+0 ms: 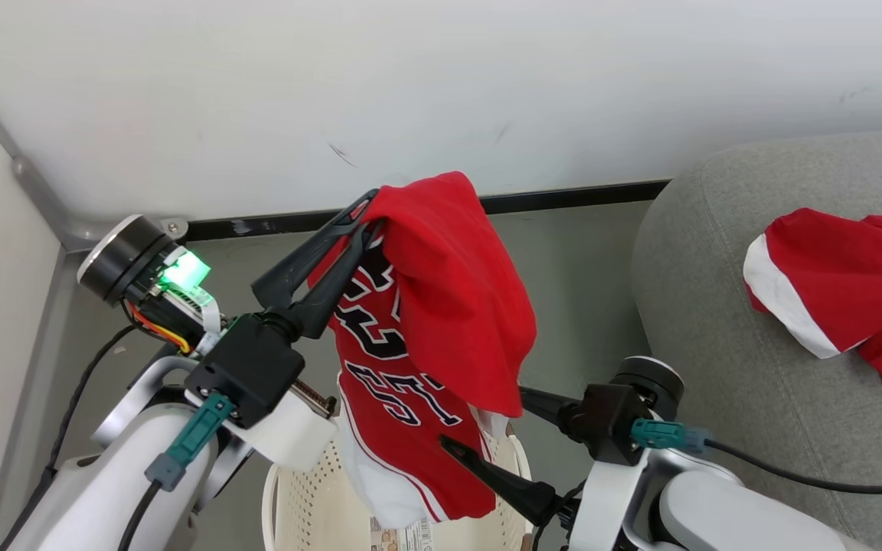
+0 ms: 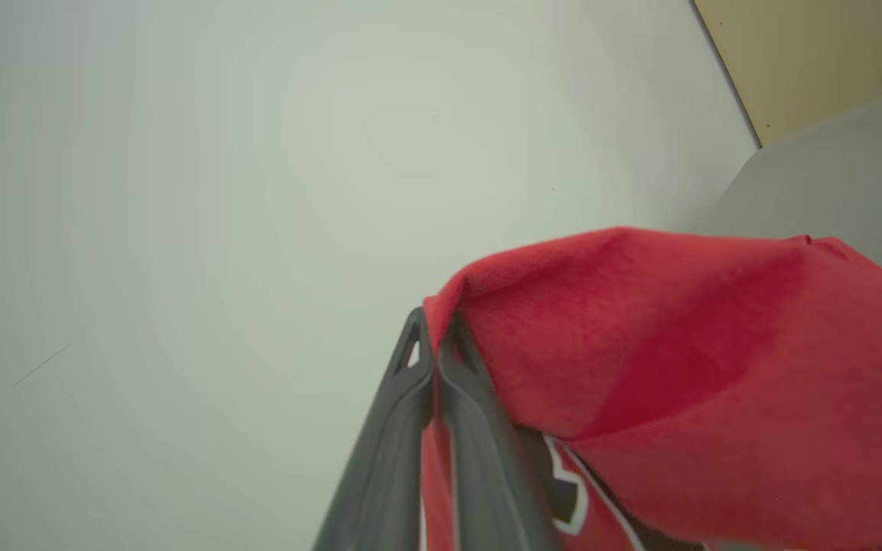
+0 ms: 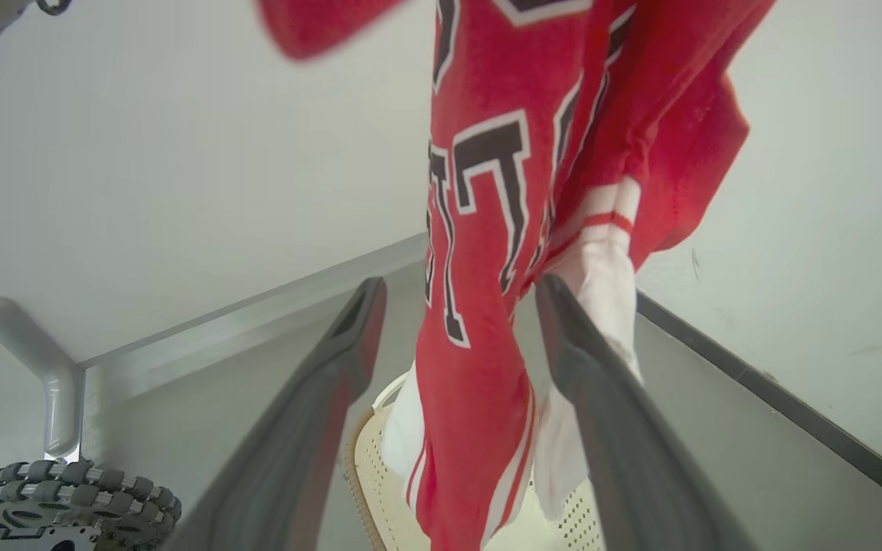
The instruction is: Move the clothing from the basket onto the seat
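The right gripper (image 3: 460,285), fingers spread, straddles the hanging jersey (image 1: 426,321) — the left gripper (image 1: 368,214) pinches it aloft over the basket (image 1: 311,490).

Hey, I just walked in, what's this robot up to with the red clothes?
The robot's left claw is shut on a soft red jersey with black, white-outlined lettering, holding it up above a cream perforated plastic laundry basket, where its hem hangs down. The right claw is open, one finger on each side of the jersey's lower part, not gripping it. Another red garment with white trim already lies on the large grey fabric seat to the robot's right.
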`<state>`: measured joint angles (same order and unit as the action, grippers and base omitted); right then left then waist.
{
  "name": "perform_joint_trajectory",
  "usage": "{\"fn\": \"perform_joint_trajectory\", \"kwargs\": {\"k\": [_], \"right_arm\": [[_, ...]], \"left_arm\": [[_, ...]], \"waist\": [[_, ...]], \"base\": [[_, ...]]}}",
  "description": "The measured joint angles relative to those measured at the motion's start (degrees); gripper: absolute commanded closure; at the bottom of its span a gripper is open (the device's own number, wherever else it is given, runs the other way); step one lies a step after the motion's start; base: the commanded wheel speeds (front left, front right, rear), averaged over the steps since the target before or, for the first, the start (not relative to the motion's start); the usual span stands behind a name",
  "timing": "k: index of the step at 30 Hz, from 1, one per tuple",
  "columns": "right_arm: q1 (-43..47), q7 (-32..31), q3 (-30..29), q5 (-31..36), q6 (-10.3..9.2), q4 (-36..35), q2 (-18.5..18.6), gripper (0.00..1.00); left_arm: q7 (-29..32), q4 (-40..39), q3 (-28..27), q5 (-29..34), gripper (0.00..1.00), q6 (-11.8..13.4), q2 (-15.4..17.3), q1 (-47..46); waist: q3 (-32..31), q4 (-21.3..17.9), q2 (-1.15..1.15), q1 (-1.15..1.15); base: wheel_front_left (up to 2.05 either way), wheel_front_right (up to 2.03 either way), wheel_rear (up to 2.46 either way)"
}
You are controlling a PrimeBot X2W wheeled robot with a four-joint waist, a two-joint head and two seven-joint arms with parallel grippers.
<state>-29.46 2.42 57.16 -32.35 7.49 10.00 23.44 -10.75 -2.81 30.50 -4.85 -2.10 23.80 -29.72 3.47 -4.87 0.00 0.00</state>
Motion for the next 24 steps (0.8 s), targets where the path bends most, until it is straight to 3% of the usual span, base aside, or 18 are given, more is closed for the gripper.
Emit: {"fn": "perform_joint_trajectory", "kwargs": {"k": [17,24], "right_arm": [[-3.8,-1.2,5.1,0.0,0.00,5.2,-2.2,0.00],[-5.9,-0.8,6.6,-1.0,0.00,7.0,-4.9,0.00]], "left_arm": [[3.0,-4.5,1.7,-0.1,1.00,-1.2,-0.8,-1.1],[4.0,-5.8,2.2,-0.2,1.00,-1.5,-0.9,-1.2]], "waist": [[-0.8,1.7,0.00,0.00],[-0.6,2.1,0.00,0.00]], "base": [[0.00,0.00,0.00],[0.00,0.00,0.00]]}}
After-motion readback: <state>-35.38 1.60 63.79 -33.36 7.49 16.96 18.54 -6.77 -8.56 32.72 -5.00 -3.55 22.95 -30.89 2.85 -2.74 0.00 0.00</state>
